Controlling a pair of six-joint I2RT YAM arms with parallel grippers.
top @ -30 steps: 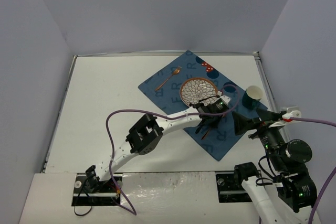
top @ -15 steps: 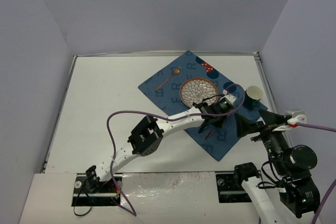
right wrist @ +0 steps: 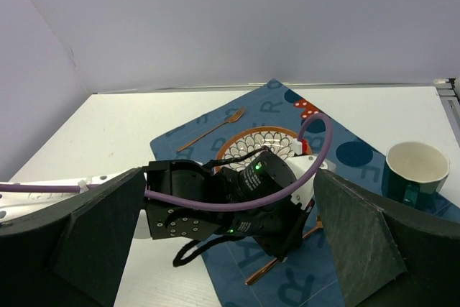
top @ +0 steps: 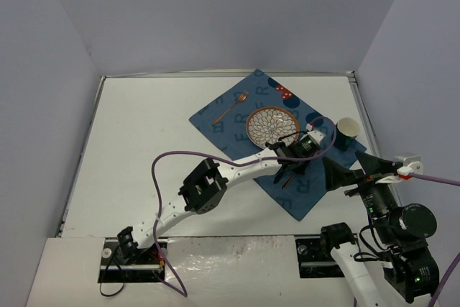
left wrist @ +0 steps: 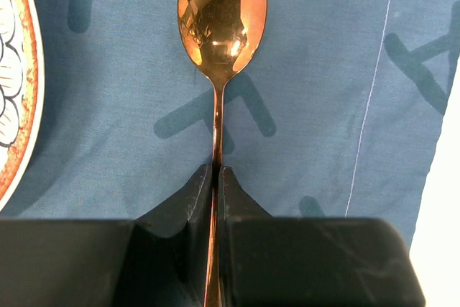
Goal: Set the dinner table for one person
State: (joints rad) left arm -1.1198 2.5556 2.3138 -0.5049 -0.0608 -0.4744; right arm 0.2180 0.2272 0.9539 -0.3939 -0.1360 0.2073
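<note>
While the left gripper (left wrist: 217,177) is closed tight on the handle of a copper-coloured spoon (left wrist: 221,16), the two black fingers (left wrist: 180,210) meet on either side of the thin shaft with no gap showing. The spoon bowl faces up over the blue mat (top: 223,124), just beside the plate (top: 272,125) on its near right side. Its handle runs away from the plate toward the arm bases. Whether the bowl rests on the cloth or is held just clear of it cannot be told from the wrist view.

The plate, patterned with an orange rim, sits at the middle of the mat. A copper fork (top: 230,108) lies on the mat to the far left of the plate, apart from its rim. A teal cup (top: 348,131), white inside and upright, stands to the right of the plate at the mat's edge.

The right gripper (top: 346,163) is spread wide and holds nothing. It hovers to the near right of the plate, beyond the spoon, well apart from the cup.

The dinner table (top: 144,127) carries the mat. To the left of the plate, past the mat's corner, its white surface is bare.
</note>
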